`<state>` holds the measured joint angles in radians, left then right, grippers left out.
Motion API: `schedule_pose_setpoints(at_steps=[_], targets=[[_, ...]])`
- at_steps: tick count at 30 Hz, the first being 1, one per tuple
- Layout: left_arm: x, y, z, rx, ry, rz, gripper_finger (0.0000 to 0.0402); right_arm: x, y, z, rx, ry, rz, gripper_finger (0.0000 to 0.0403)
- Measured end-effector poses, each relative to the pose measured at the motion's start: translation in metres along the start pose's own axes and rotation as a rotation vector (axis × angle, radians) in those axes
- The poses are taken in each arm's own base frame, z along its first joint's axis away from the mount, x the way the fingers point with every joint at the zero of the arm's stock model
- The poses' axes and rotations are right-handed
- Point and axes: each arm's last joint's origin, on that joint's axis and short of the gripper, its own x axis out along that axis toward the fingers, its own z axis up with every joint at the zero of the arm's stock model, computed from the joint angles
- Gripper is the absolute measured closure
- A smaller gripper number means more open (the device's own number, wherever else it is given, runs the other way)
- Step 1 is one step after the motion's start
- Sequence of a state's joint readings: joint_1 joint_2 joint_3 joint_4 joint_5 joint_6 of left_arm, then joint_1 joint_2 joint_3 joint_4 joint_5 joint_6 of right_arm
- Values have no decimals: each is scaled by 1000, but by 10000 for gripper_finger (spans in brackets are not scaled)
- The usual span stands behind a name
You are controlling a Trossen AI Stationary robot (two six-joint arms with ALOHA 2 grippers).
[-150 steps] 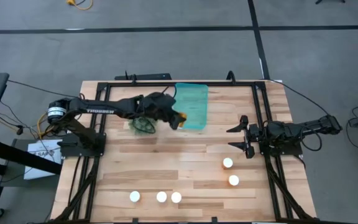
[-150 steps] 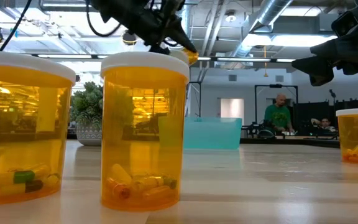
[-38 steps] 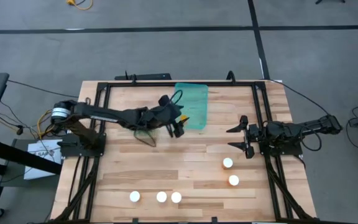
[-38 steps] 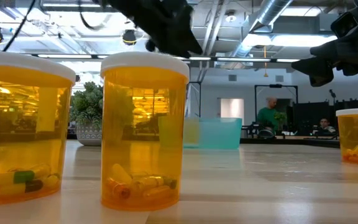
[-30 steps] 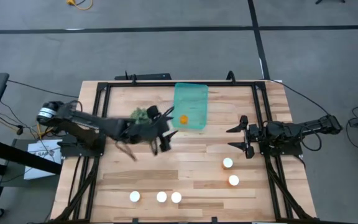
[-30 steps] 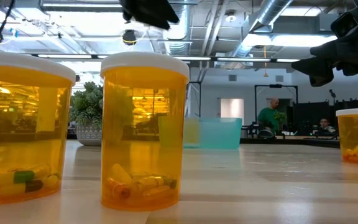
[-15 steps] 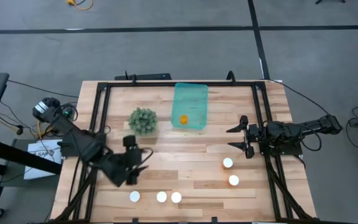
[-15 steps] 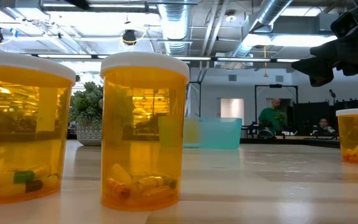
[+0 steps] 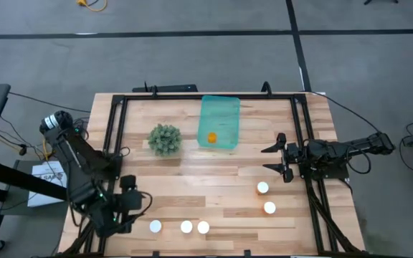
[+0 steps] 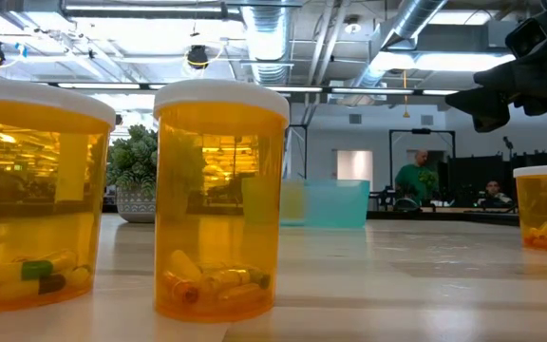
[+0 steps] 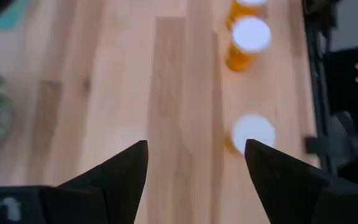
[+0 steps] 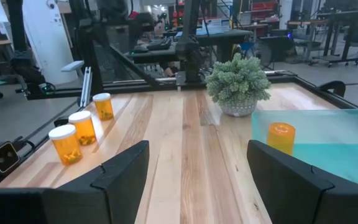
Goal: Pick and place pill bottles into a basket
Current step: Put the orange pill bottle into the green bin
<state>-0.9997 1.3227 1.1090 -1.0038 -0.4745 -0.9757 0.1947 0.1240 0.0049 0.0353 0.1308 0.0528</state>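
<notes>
Three orange pill bottles with white caps (image 9: pixel 186 226) stand in a row near the table's near edge. Two more (image 9: pixel 266 198) stand at the near right. One orange bottle (image 9: pixel 211 137) sits inside the teal basket (image 9: pixel 219 107), at its near end, with no white cap showing; it also shows in the right wrist view (image 12: pixel 281 137). My left gripper (image 9: pixel 140 204) is open and empty above the table's near left, just left of the row; its wrist view shows its spread fingers (image 11: pixel 194 162) and bottles beyond (image 11: pixel 251 35). My right gripper (image 9: pixel 278 159) is open and empty at the right.
A green bushy plant in a pot (image 9: pixel 165 140) stands left of the basket. A black frame rail (image 9: pixel 117 136) runs along the table's sides. Bare wood lies between the basket and the bottle row. People show in the room behind the table (image 10: pixel 418 180).
My left gripper has swung from beside the basket toward the table's near left corner, ending just left of the row of three bottles. The bottle it held has been let down into the basket. My right arm has kept still.
</notes>
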Motion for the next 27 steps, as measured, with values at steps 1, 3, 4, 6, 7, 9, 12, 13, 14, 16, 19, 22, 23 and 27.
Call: schedule_pose_setpoints(at_steps=[1, 3, 4, 6, 7, 9, 12, 13, 14, 16, 19, 22, 23, 27], targets=[[2, -3, -3, 3, 28, -3, 143, 0, 0, 0, 0, 0, 0, 137], [9, -11, -10, 14, 74, 4, 143, 0, 0, 0, 0, 0, 0, 137], [14, -15, -13, 18, 92, 14, 143, 0, 0, 0, 0, 0, 0, 137], [23, -23, -19, 28, 128, 34, 143, 0, 0, 0, 0, 1, 0, 137], [28, -27, -22, 31, 142, 41, 143, 0, 0, 0, 0, 1, 0, 137], [38, -34, -26, 34, 161, 47, 141, 0, 0, 0, 0, 0, 0, 137], [48, -44, -31, 29, 164, 42, 133, 0, 0, 0, 0, 0, 0, 137], [51, -46, -32, 23, 161, 40, 130, 0, 0, 0, 0, 0, 0, 137], [54, -49, -34, 18, 159, 39, 127, 0, 0, 0, 0, 0, 0, 137], [59, -54, -36, 2, 159, 39, 119, 0, 0, 0, 0, 0, 0, 137], [68, -58, -39, -13, 162, 48, 108, 0, 0, 0, 0, 0, 0, 137], [76, -61, -42, -9, 146, 77, 99, 0, 0, 0, 0, 0, 0, 137], [78, -62, -42, -9, 133, 85, 96, 0, 0, 0, 0, 0, 0, 137], [85, -65, -42, -13, 91, 98, 90, 0, 0, 0, 0, 0, 0, 137]])
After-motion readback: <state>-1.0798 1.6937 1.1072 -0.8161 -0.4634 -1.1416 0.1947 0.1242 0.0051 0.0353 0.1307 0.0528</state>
